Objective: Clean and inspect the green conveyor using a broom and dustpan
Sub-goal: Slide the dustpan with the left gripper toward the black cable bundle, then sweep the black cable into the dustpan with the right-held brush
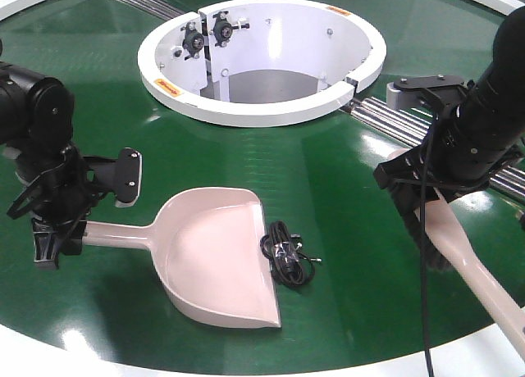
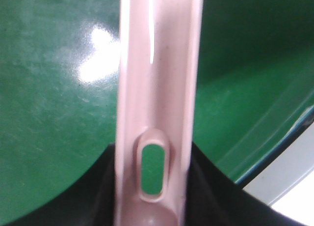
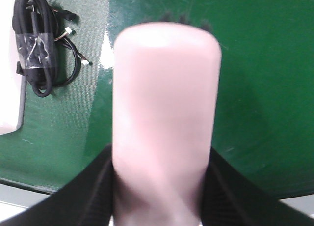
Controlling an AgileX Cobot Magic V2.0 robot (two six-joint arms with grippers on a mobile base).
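One slotted dustpan point(image 2: 157, 64) handle hole, left-wrist view only

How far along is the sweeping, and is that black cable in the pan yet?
Picked up: the left gripper clamps the dustpan by its handle, the right gripper holds the broom. In hand: the pan sits on the green conveyor, lip facing the coiled black cable. Remaining: the cable lies on the belt just outside the lip, not yet swept in.
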